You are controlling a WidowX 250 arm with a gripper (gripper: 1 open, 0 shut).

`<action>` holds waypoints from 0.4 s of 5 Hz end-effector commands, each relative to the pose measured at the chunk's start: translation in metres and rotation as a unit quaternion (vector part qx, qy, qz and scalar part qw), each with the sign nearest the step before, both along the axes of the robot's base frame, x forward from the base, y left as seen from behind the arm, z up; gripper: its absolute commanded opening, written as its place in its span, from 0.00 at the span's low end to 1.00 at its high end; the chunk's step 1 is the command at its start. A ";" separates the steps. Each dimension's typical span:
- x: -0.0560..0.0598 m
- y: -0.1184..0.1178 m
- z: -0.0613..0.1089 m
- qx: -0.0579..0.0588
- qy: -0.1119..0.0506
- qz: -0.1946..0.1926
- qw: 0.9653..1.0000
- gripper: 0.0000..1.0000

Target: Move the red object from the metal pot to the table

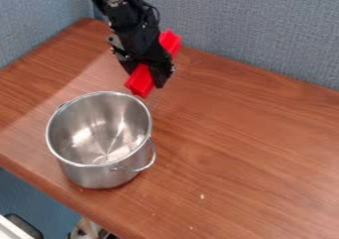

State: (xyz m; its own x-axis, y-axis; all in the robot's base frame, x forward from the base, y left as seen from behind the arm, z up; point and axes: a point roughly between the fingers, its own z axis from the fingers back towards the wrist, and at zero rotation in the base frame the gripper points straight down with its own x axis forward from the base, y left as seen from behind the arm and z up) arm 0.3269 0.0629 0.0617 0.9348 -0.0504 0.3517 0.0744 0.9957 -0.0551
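Hand [150, 62] pinching red bar [151, 60] across its middle, fingers clamped on it. Bar tilted, one end up right, other end down left, out of the pot [99, 141], just beyond its far rim and close to the table [252, 134]; contact with wood unclear. Pot stands upright near front left edge, nothing visible inside.
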 end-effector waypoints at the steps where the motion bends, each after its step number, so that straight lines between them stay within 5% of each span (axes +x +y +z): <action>1: 0.006 0.003 0.006 0.005 -0.025 0.043 0.999 0.00; 2: 0.006 -0.006 0.007 -0.005 -0.033 0.071 0.997 0.00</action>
